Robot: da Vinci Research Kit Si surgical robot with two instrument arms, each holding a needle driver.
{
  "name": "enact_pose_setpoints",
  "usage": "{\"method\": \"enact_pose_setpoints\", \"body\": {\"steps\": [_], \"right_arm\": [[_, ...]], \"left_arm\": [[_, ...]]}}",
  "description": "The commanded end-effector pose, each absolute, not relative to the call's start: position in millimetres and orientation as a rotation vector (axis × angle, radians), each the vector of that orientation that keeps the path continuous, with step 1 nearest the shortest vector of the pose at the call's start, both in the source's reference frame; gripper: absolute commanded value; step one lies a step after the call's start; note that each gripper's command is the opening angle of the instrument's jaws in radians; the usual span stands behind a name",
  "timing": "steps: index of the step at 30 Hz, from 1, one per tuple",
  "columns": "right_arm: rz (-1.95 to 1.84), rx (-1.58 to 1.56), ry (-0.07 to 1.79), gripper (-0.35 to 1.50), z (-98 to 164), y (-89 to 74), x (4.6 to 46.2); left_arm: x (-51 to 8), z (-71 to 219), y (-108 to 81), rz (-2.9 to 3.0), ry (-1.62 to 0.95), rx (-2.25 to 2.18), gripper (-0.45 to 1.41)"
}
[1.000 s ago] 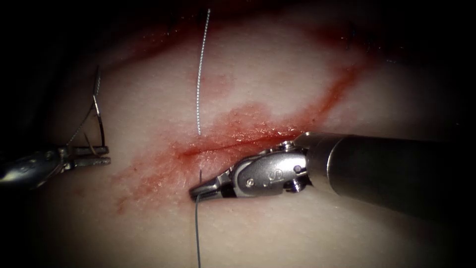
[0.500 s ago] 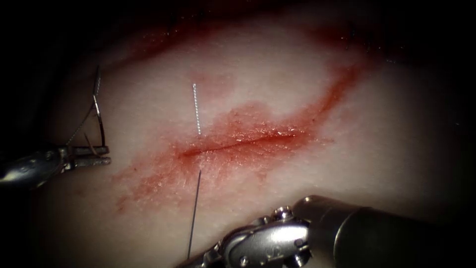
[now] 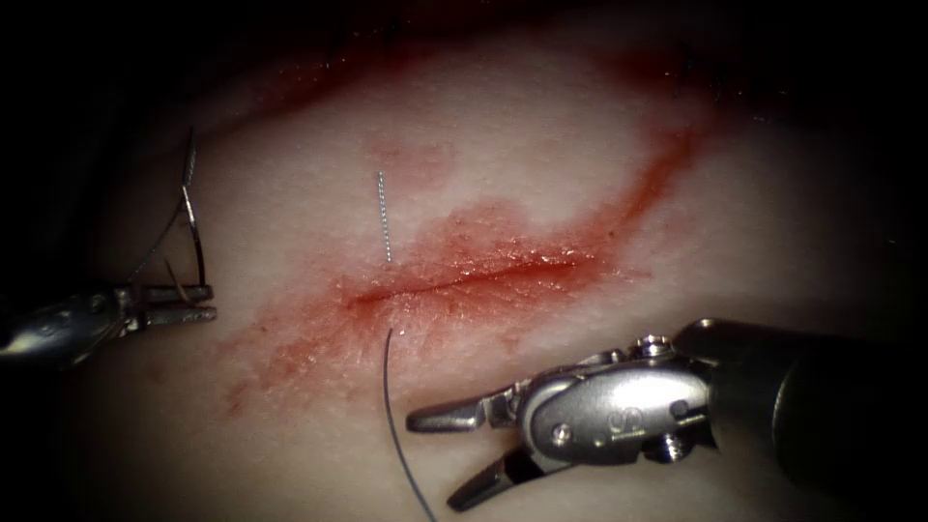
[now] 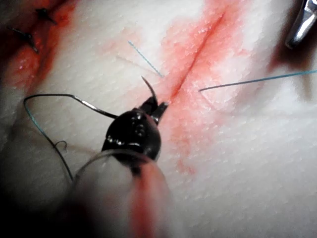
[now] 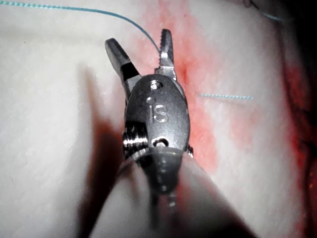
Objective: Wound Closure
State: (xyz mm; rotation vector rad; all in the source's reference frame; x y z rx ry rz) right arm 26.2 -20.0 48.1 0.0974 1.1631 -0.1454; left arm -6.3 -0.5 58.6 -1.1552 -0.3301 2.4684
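Endoscope view: the tissue (image 3: 541, 164) lies with its cut (image 3: 464, 278) running from about nine o'clock to three o'clock, ringed by red fluid (image 3: 503, 242). At nine o'clock of the frame the left tool (image 3: 198, 302) has its jaws closed on the needle (image 3: 196, 232), gripped near one end of its curve; the needle arcs up toward twelve o'clock, clear of the tissue and well to the left of the cut. At five o'clock the right tool (image 3: 452, 460) has its jaws spread wide and holds nothing. The thread (image 3: 389, 406) comes out of the tissue just below the cut's left end and curves toward six o'clock, passing just beside the open jaws. A short pale tail of thread (image 3: 384, 217) stands just above the cut.

Left wrist view: the left tool (image 4: 154, 106) clamps the needle (image 4: 148, 89), whose tip points away from the cut (image 4: 195, 54); thread (image 4: 257, 80) crosses the tissue beyond it.

Right wrist view: the right tool (image 5: 143, 47) is wide open and empty, with thread (image 5: 114, 14) running past its tips.

Judging by this, one stitch has been passed at the cut's left end and only a short tail is left above. No knot is visible on this cut, and the rest of the cut has no stitches in it.
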Motion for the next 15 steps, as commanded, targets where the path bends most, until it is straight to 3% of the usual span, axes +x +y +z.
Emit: {"method": "enact_pose_setpoints", "body": {"steps": [1, 6, 8, 11, 15], "right_arm": [[-0.100, 0.071, 1.147, 1.16, 49, -17.9, 26.4], [0.077, 0.052, 1.135, 1.30, 52, -15.2, 27.4], [0.233, 0.139, 1.122, 1.25, 54, -14.8, 28.1], [0.484, 0.298, 1.158, 0.98, 57, -14.1, 30.0], [0.708, 0.421, 1.122, 0.99, 61, -13.9, 31.7]], "left_arm": [[-7.0, 59, -0.7, 2.467, -0.334, -1.159, -0.45], [-7.0, 59, -0.8, 2.472, -0.336, -1.154, -0.45], [-7.0, 59, -0.8, 2.472, -0.336, -1.154, -0.45], [-7.0, 59, -0.8, 2.472, -0.336, -1.154, -0.45], [-7.0, 59, -0.8, 2.472, -0.336, -1.154, -0.45]]}}
